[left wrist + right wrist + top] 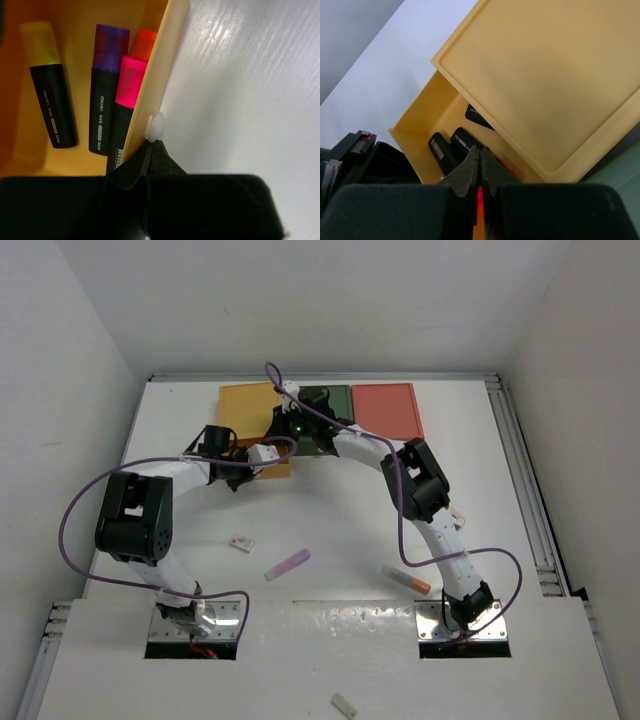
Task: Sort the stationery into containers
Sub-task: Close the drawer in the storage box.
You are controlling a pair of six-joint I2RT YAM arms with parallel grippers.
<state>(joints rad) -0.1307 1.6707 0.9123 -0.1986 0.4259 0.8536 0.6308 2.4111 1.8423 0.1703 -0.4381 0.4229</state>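
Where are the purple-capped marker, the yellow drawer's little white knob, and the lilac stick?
purple-capped marker (103, 92), left wrist view, black barrel.
white knob (156, 125), left wrist view, rounded head.
lilac stick (288, 564), top external view, its middle.

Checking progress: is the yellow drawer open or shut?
Open: the yellow drawer is pulled out, and markers show inside it.

A mustard yellow box (248, 400), a dark green box (338, 398) and a salmon red box (388, 410) are seen in a row, and a white knob (156, 125) is fixed to the yellow one. Inside it, black bodies with white print are shown on a yellow-capped marker (47, 85), a purple-capped marker (106, 90), a pink-capped marker (127, 95) and an orange-capped marker (145, 44). On the white table (340, 520) are laid a lilac stick (287, 564), a clear tube (406, 580) tipped with orange, and a small eraser (241, 543), white and maybe pink.
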